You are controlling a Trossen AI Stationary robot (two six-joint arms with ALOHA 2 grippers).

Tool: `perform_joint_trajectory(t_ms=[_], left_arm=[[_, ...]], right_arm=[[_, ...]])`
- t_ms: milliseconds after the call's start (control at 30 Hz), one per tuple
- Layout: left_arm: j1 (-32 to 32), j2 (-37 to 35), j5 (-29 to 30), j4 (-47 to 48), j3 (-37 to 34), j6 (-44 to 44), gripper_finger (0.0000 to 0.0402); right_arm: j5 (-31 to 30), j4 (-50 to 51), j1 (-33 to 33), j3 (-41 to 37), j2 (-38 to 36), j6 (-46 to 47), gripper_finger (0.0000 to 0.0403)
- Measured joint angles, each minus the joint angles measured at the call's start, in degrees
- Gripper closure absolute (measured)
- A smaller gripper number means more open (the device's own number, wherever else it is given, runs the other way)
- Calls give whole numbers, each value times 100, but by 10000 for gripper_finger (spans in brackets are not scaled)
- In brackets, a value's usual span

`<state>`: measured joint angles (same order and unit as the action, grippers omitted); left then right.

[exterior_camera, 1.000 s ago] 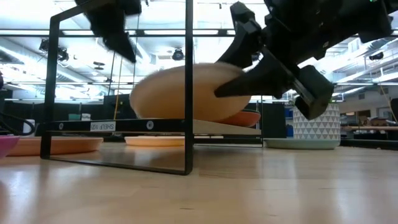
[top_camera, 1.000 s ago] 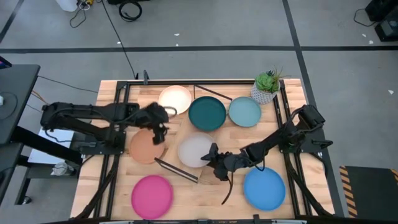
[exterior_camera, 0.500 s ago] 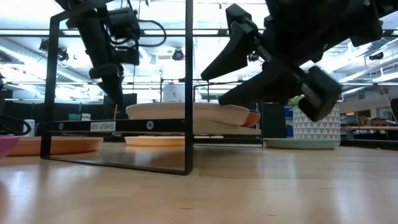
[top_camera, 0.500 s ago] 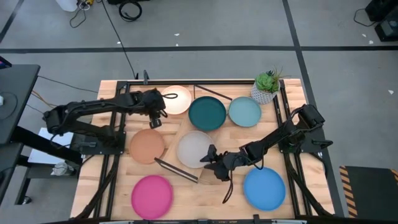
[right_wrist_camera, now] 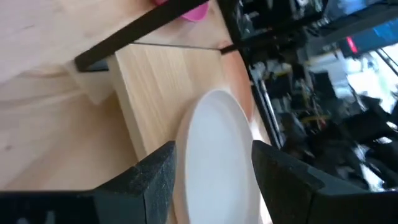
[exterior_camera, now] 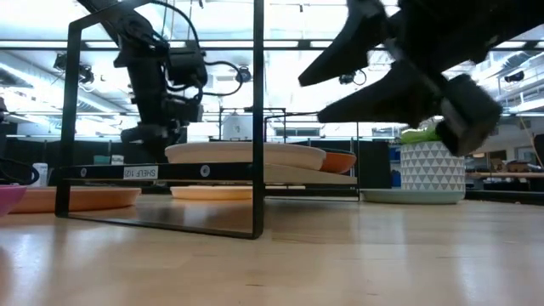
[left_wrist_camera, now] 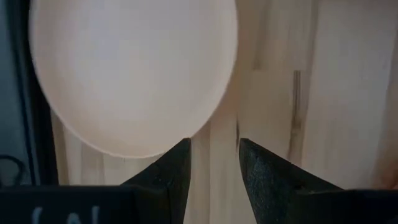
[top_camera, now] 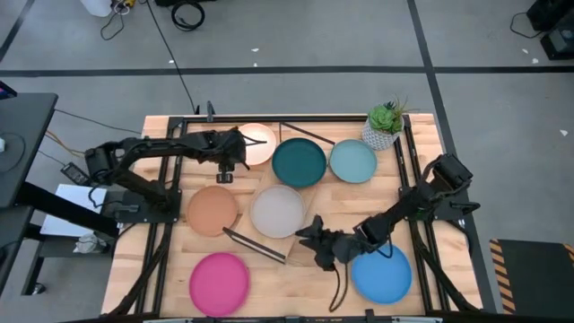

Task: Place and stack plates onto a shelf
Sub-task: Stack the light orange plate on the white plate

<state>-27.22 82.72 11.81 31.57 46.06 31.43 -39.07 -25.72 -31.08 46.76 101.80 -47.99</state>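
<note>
since the earlier frame our right gripper (top_camera: pixel 316 244) has backed off toward the lower right, fingers spread and empty, leaving the grey plate (top_camera: pixel 279 212) flat on the shelf (top_camera: pixel 309 206) at mid-frame: one plate placed. our left gripper (top_camera: pixel 228 163) reaches toward the cream plate (top_camera: pixel 259 142) at upper left, fingers apart, holding nothing.

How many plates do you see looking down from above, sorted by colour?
Cream plate: 1
Dark teal plate: 1
Light blue plate: 1
Tan plate: 1
Grey plate: 1
Pink plate: 1
Bright blue plate: 1
Total: 7 plates in the view from above
</note>
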Motion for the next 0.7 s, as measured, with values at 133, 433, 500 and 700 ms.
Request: perform_joint_trajectory(t_ms=[133,433,500,700], left_arm=[[0,268,6,-255,0,632,260],[-187,748,49,-1013,2,1280,260],[-326,818,-6,-1065,11,1280,260],[-664,1009,-272,-1068,0,1286,260]], right_arm=[[-567,119,-244,0,0,298,188],[-847,326,-605,0,0,723,188],[-874,341,-644,0,0,770,188],[-912,361,-670,0,0,977,188]])
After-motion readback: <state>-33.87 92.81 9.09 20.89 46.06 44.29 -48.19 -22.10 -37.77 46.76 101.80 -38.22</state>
